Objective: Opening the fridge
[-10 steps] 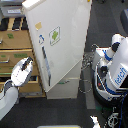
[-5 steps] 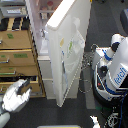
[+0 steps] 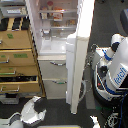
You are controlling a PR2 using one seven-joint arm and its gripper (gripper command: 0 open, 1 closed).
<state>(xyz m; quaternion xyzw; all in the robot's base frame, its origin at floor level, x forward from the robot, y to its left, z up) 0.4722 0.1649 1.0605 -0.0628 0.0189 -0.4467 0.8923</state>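
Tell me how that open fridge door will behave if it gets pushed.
The fridge door is a tall rigid slab, so it should probably swing on its hinge rather than flex. It stands wide open, edge-on to the camera, so a light push likely moves it. The gripper sits low, apart from it.

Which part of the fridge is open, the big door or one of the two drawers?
The big upper door: swung wide, edge-on, exposing the shelves. Both lower drawers sit shut.
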